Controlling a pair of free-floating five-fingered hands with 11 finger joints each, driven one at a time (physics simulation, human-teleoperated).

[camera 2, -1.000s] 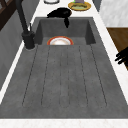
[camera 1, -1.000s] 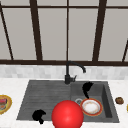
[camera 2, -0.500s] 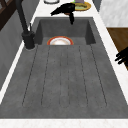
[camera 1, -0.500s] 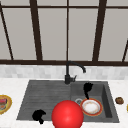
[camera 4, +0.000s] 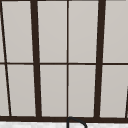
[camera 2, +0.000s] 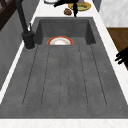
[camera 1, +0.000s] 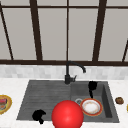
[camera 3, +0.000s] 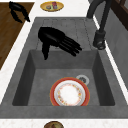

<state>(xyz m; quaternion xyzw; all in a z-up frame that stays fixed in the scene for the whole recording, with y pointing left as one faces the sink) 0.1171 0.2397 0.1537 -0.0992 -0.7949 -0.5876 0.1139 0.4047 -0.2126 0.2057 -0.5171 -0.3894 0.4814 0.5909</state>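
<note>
My right hand hovers over the far end of the sink basin, open, with straight fingers pointing toward the black faucet; it holds nothing. It also shows as my right hand just right of the faucet. Below it, on the basin floor, lies a red-rimmed plate with a white bowl-like centre, next to the drain. My left hand floats at the drainboard's front left edge with loosely bent fingers, holding nothing, and appears as my left hand beyond the counter edge.
A red sphere sits at the sink's front edge in the front view. A yellow plate with food is on the left counter. A small brown item lies on the right counter. The ribbed drainboard is bare.
My right hand has shifted slightly over the basin and has risen and turned. The left hand and the plate have not moved.
</note>
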